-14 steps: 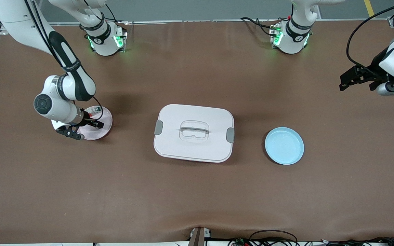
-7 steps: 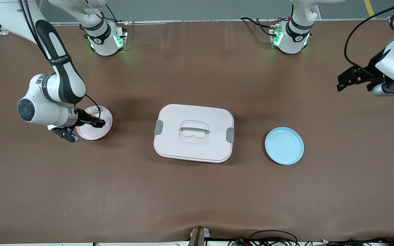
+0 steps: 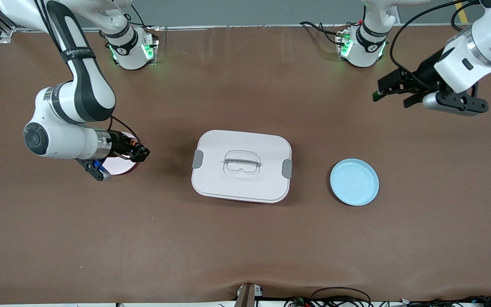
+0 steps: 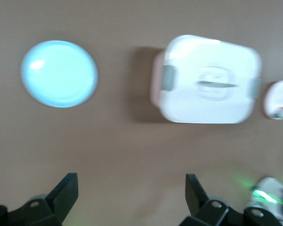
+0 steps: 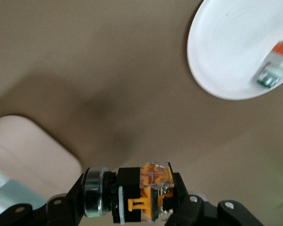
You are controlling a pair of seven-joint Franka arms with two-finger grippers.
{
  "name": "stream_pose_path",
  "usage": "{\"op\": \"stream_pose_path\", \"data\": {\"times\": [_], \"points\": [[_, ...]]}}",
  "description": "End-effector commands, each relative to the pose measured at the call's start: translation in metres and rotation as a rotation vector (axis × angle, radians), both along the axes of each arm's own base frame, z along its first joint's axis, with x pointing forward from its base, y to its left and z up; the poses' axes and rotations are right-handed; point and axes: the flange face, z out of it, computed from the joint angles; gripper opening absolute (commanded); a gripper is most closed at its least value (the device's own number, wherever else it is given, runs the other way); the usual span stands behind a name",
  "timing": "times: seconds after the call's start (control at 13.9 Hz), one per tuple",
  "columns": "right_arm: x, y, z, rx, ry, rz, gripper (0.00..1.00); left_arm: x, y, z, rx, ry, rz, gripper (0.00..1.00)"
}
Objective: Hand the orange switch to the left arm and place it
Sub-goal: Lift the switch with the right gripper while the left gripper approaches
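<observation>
1. Right gripper: jaws clamped on the orange switch, a small black cylindrical part with orange clips. It has lifted off the round pink plate and now hangs over that plate's edge toward the box, pointing at the box.
2. Left gripper: fingers spread wide, holding nothing. It has swung inward from the left arm's end of the table and now sits high over bare brown table, above the round light-blue plate side of the box.
3. Large white rounded-rectangular box with clear handle and grey latches: unmoved, midway between the two plates, squarely between the grippers.
4. Pink plate: a small white piece with red and green bits remains on it, untouched.
5. Reading: pickup looks done; both arms are converging for a handover. The carry likely has to pass above or around the box.
</observation>
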Motion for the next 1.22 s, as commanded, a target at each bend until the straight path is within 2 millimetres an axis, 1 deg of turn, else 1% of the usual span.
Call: {"op": "stream_pose_path", "data": {"times": [0.0,0.07,0.22,0.29,0.5,0.65,0.79,0.86,1.01,1.15], "points": [[0.011,0.046,0.04,0.005,0.011,-0.1,0.0,0.002,-0.011,0.014,-0.161,-0.016,0.035,1.0],[0.013,0.065,0.051,0.03,0.028,-0.144,0.0,0.004,-0.017,0.015,-0.196,-0.02,0.041,1.0],[0.018,0.087,0.073,0.107,0.068,-0.263,0.0,0.003,-0.043,0.011,-0.243,-0.023,0.037,1.0],[0.022,0.098,0.082,0.14,0.087,-0.312,0.0,0.003,-0.054,0.003,-0.26,-0.016,0.059,1.0],[0.025,0.136,0.106,0.161,0.118,-0.41,0.0,0.001,-0.096,-0.011,-0.309,-0.024,0.088,1.0],[0.024,0.16,0.114,0.149,0.144,-0.466,0.0,0.004,-0.12,-0.022,-0.323,-0.017,0.106,1.0],[0.025,0.19,0.126,0.165,0.179,-0.53,0.0,0.006,-0.142,-0.033,-0.336,-0.015,0.13,1.0],[0.028,0.2,0.132,0.178,0.201,-0.572,0.0,0.01,-0.151,-0.042,-0.344,-0.004,0.142,1.0],[0.023,0.224,0.14,0.174,0.221,-0.61,0.0,0.013,-0.17,-0.054,-0.367,0.001,0.173,1.0],[0.02,0.239,0.143,0.179,0.223,-0.645,0.0,0.013,-0.188,-0.066,-0.381,0.007,0.184,1.0]]}}
